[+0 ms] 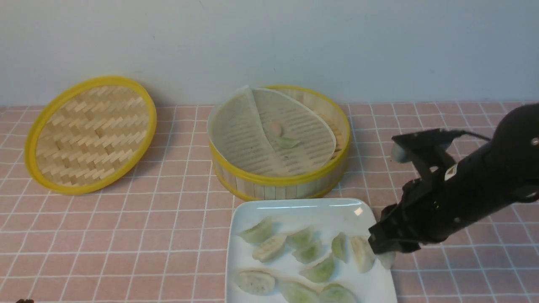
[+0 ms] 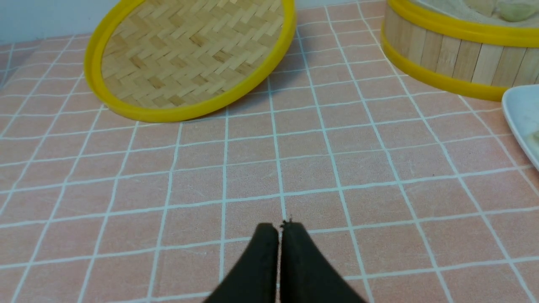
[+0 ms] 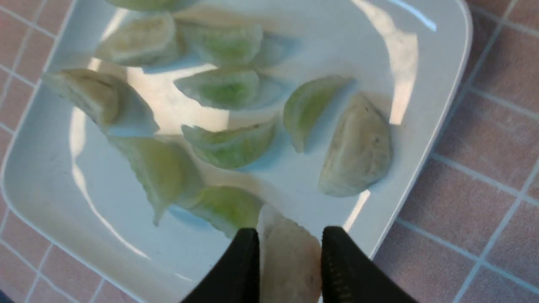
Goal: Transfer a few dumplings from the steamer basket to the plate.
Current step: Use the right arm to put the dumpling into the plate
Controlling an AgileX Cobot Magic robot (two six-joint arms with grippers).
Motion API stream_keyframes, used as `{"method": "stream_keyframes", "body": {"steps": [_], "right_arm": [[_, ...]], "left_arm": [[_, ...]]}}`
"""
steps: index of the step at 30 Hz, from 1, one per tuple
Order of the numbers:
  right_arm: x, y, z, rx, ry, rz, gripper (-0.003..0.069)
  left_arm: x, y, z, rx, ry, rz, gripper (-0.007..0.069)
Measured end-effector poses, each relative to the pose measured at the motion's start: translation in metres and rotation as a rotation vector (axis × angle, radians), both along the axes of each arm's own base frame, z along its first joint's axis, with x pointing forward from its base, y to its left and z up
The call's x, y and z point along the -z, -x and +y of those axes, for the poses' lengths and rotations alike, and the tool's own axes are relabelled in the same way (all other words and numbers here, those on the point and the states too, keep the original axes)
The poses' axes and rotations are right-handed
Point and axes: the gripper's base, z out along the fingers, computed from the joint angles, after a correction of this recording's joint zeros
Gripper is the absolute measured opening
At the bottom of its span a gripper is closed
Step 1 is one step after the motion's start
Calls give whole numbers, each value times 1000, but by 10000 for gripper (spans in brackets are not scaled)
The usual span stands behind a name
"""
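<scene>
Room opens across pink tiled surface (image 2: 337,168) around pressed-together left jaws. Right jaws clamp one cream crescent dumpling (image 3: 290,256) over edge of white square plate (image 3: 345,50); ten dumplings (image 3: 357,147) lie ahead, two in round bamboo steamer basket (image 1: 278,182).

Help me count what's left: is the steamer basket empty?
Not empty. A pinkish dumpling and a green dumpling lie on the liner inside the steamer basket.
</scene>
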Motion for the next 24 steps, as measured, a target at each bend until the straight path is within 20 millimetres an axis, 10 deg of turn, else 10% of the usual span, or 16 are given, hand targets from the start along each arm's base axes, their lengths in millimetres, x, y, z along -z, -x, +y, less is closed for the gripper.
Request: {"method": "stream_keyframes", "body": {"steps": [7, 14, 24], "right_arm": [[44, -8, 4, -5, 53, 151, 295], [36, -8, 5, -15, 42, 163, 482], [-111, 45, -19, 12, -78, -217, 24]], "left_arm": [[0, 0, 0, 0, 0, 0, -6], [0, 0, 0, 0, 0, 0, -6], [0, 0, 0, 0, 0, 0, -6]]}}
